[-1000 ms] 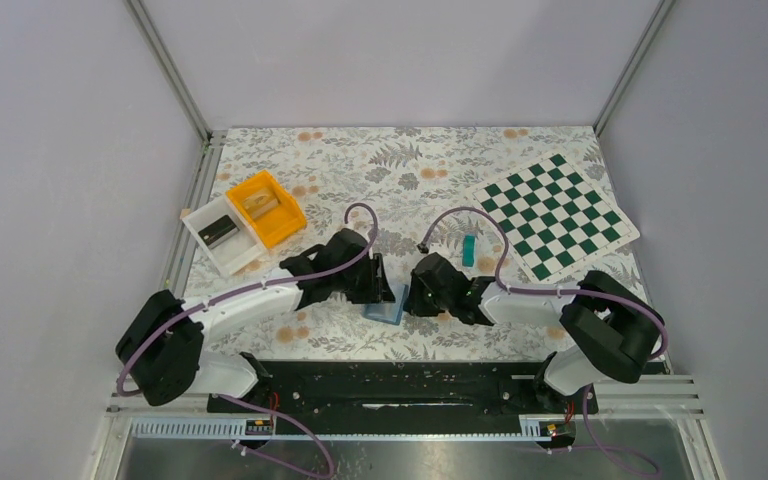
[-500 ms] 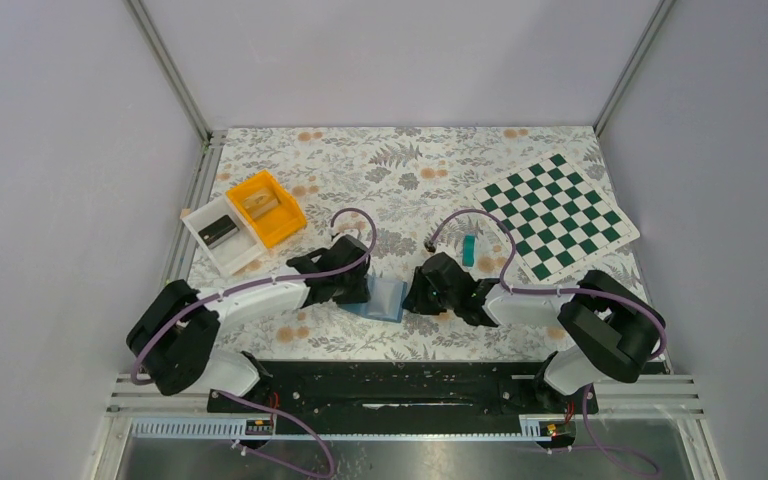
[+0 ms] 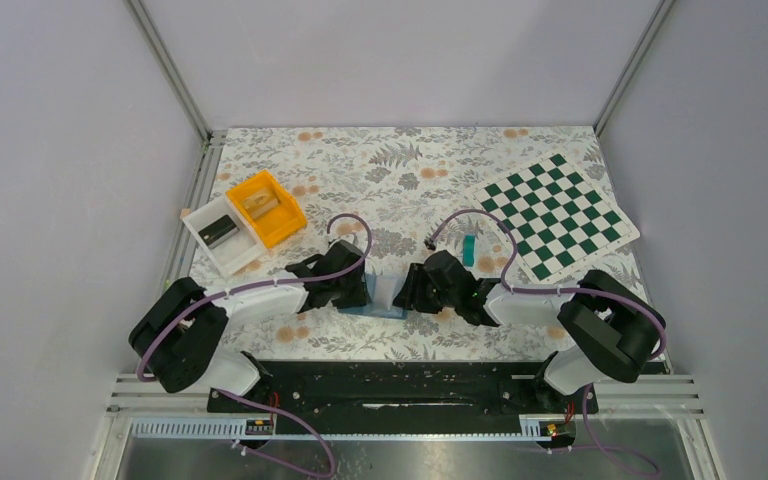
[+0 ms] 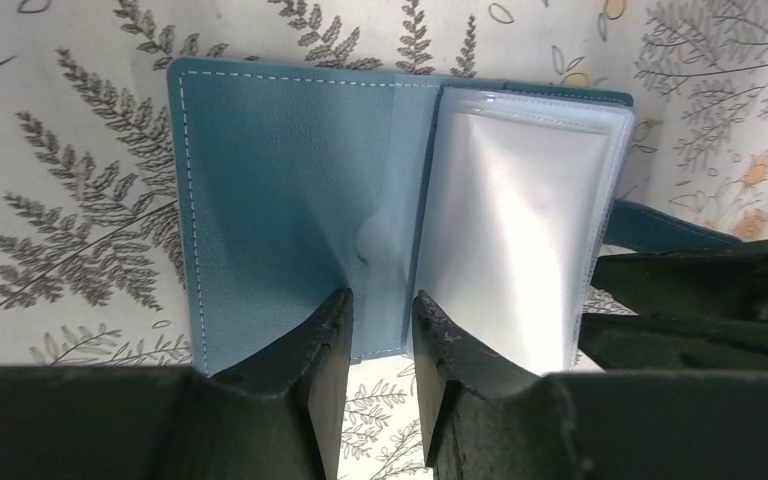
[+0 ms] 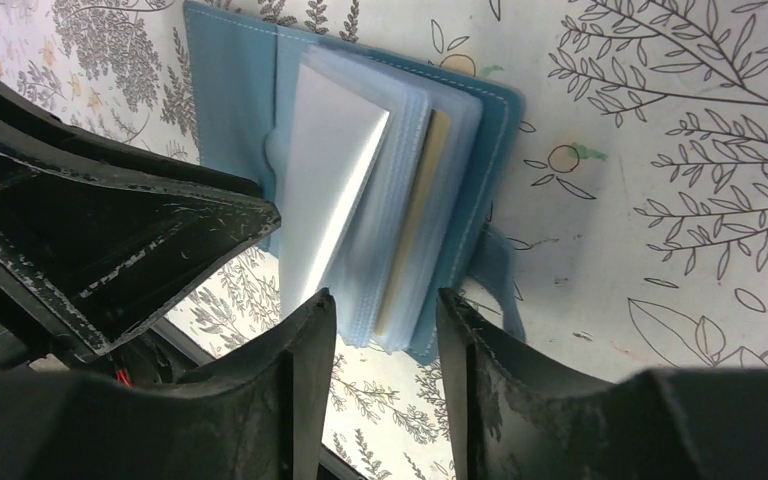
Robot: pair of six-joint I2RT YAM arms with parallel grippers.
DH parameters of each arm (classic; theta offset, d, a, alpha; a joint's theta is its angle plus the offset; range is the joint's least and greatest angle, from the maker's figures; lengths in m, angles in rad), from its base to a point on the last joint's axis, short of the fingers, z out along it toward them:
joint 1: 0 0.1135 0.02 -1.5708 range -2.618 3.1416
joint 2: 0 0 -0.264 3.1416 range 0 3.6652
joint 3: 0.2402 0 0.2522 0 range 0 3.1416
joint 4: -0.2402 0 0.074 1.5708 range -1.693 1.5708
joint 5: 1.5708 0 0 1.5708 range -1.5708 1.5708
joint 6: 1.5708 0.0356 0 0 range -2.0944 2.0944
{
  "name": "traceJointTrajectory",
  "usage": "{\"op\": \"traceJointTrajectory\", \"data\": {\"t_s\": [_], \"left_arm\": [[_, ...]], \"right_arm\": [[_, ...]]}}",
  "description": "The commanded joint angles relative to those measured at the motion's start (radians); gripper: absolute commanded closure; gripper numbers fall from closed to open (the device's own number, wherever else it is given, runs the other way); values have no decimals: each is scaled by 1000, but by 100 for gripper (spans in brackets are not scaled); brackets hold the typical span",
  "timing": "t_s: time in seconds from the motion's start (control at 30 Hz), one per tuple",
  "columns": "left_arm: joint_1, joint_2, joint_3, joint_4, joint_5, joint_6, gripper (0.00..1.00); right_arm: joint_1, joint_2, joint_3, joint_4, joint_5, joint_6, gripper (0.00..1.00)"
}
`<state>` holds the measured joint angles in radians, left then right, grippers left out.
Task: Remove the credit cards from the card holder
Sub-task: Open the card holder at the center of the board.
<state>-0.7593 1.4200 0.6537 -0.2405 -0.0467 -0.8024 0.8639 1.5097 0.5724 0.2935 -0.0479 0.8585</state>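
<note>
The blue-teal card holder (image 3: 385,296) lies open on the floral table between my two grippers. In the left wrist view its left cover (image 4: 280,200) is flat and the clear sleeves (image 4: 520,240) stand to the right. My left gripper (image 4: 380,305) rests its tips on the cover's near edge by the fold, jaws a narrow gap apart. My right gripper (image 5: 385,310) is open at the sleeves' near edge, gripping nothing. A tan credit card (image 5: 417,215) shows edge-on inside the sleeves. A narrow teal object lies on the table beyond the right gripper.
An orange bin (image 3: 265,207) and a white bin (image 3: 222,235) stand at the back left. A green-and-white checkered mat (image 3: 555,215) lies at the back right. The holder's strap tab (image 5: 495,270) sticks out on its right side.
The card holder has gone from nearly folded to spread open. My right gripper's jaws have widened. The left gripper has shifted a little to the left on the cover.
</note>
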Motion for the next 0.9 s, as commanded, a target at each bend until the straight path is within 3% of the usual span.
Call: {"op": "traceJointTrajectory", "data": {"t_s": [0.0,0.7,0.87], "left_arm": [[15,27,-63,57,96,-24,71],[34,14,-111,203,280,-48,70],[32,-1,-114,200,290,-61,70]], "right_arm": [[-12,8,-8,42,-19,31,50],[-19,-16,11,84,-109,24,65],[-19,-59,36,-33,-64,-11,63]]}}
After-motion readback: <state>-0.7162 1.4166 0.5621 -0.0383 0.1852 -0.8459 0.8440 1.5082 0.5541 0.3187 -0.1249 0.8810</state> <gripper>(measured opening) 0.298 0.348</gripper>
